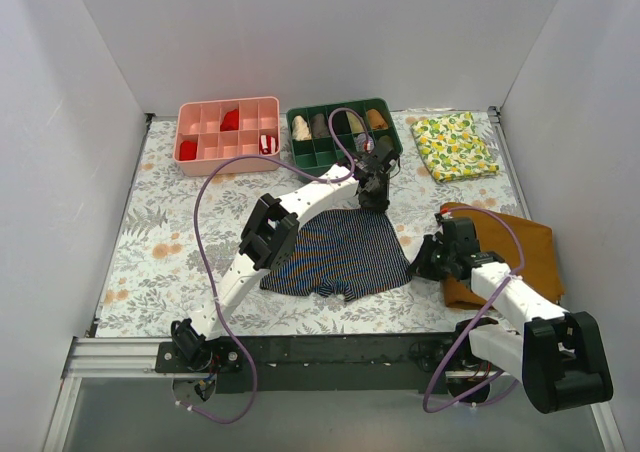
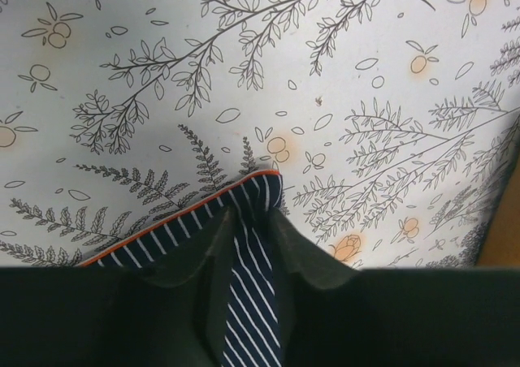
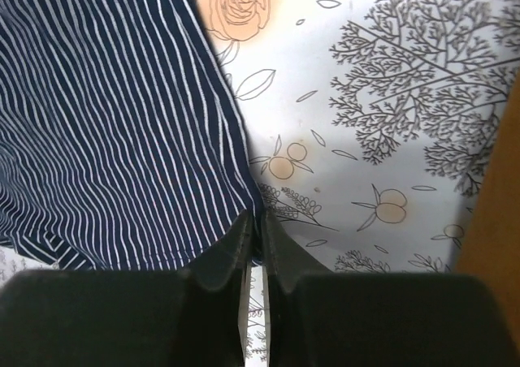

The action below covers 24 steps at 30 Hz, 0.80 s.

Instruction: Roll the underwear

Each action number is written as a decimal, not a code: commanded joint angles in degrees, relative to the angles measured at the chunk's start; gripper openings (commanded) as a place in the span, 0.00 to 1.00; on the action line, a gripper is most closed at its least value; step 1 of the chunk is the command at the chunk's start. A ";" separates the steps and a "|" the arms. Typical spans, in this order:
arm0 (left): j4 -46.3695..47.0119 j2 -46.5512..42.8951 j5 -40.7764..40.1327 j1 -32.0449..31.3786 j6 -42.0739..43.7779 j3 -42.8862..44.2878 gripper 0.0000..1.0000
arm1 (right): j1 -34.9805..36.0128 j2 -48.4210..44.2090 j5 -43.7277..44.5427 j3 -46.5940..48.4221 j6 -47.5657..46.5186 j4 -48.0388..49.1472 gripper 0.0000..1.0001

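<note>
Gripping stage: underwear [image 1: 345,252] lies flat mid-table [image 1: 160,242], left tool [image 2: 250,221] still closing on its far corner, right tool [image 3: 253,221] nearly together at the right hem, catch unclear; next probably needs an even lift-and-turn.

The top camera looked down from high behind the near edge of the floral bench [image 1: 160,242], far enough off to take in its whole surface. The left wrist camera sat very close, facing down past the left fingers [image 2: 183,261] at a corner of the striped underwear [image 2: 252,200]. The right wrist camera, equally close, looked past the right fingers [image 3: 223,257] at another edge. All three views shared that cloth.
</note>
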 commanded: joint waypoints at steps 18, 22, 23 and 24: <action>2.65 -4.19 0.86 -0.18 -1.77 -1.06 0.03 | -0.10 -7.84 -7.17 -0.49 -3.31 0.25 0.01; 3.35 -6.13 1.12 -0.09 -2.29 -1.14 0.03 | -0.01 -9.33 -8.39 0.74 -4.10 -0.72 0.01; 3.53 -6.65 1.13 -0.09 -2.47 -1.32 0.03 | -0.01 -9.68 -9.09 1.18 -4.27 -0.98 0.01; 3.88 -7.01 1.13 -0.09 -2.56 -1.32 0.03 | -0.01 -9.86 -9.45 1.44 -4.80 -1.25 0.01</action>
